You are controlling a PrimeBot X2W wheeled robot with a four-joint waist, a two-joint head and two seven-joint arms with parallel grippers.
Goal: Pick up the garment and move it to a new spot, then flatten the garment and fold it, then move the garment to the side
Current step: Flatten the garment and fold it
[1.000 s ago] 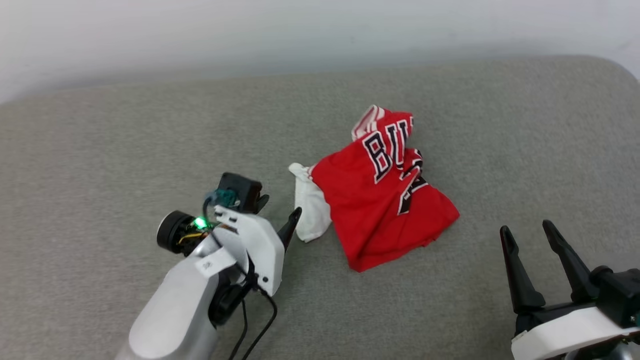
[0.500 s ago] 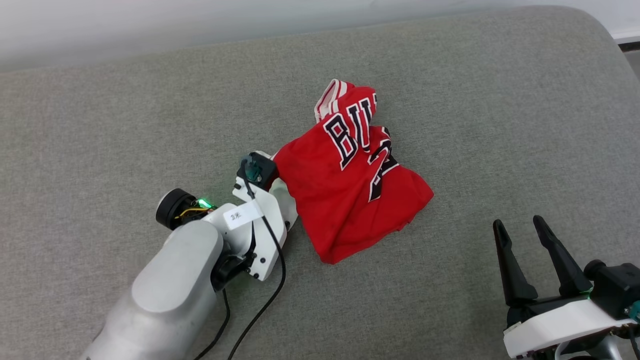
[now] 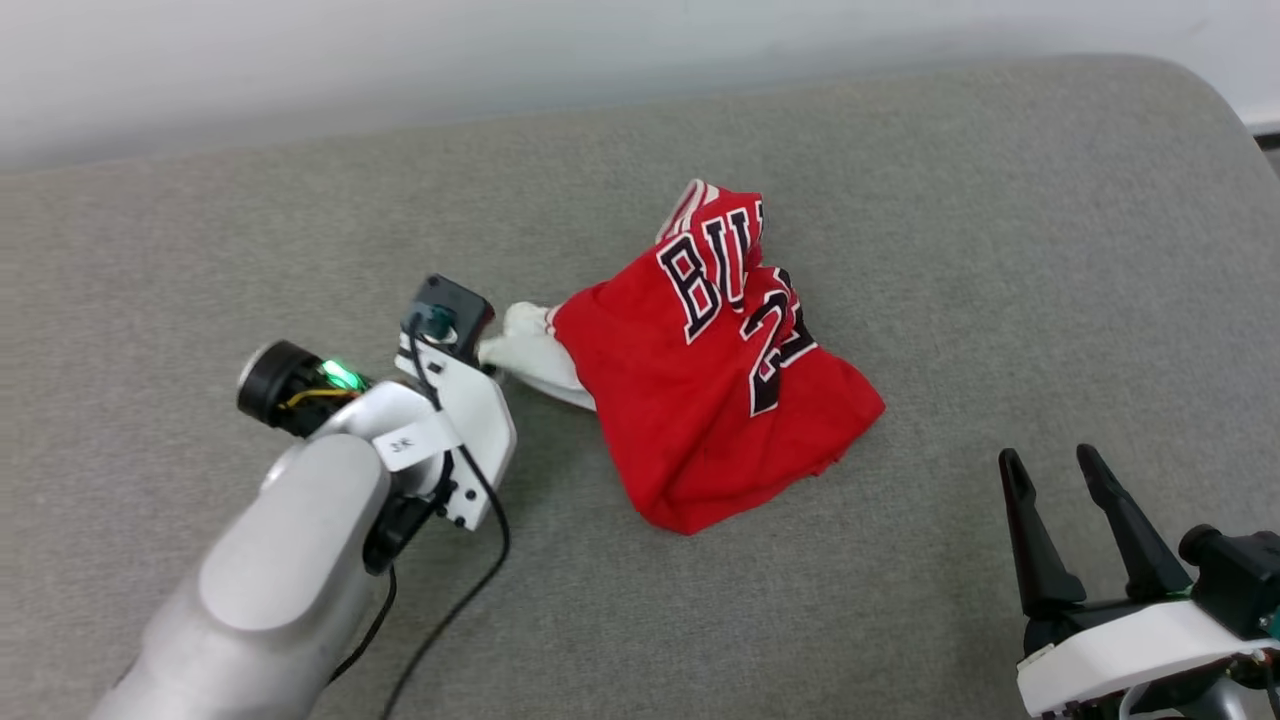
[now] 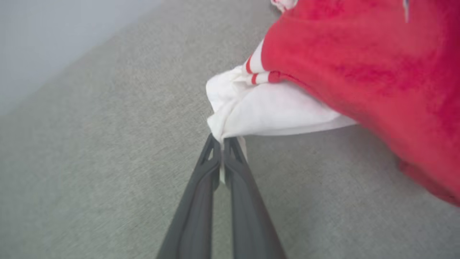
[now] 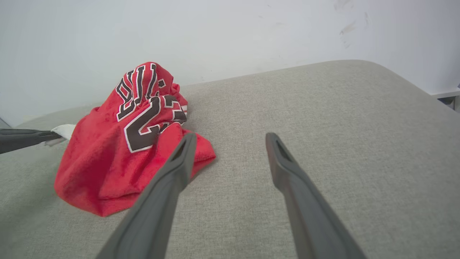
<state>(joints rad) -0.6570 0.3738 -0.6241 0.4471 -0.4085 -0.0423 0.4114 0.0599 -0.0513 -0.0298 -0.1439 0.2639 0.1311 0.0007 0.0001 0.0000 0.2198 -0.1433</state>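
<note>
The garment (image 3: 710, 380) is a red jersey with black white-outlined letters and a white sleeve, lying crumpled on the grey cushion. In the left wrist view my left gripper (image 4: 222, 141) is shut on the tip of the white sleeve (image 4: 266, 115), which is pulled out from the red body (image 4: 359, 64). From the head camera the left gripper's fingers are hidden under the wrist, at the sleeve's left end (image 3: 520, 345). My right gripper (image 3: 1046, 462) stands open at the lower right, apart from the garment (image 5: 122, 144), with nothing between its fingers (image 5: 183, 154).
The grey cushion (image 3: 1000, 250) runs wide around the garment, with its rounded right edge (image 3: 1215, 100) and a pale wall (image 5: 215, 32) behind. A black cable (image 3: 470, 580) hangs from my left wrist.
My left gripper has shut on the white sleeve and drawn it out to the left of the red body. The head view has shifted. The right gripper stays open.
</note>
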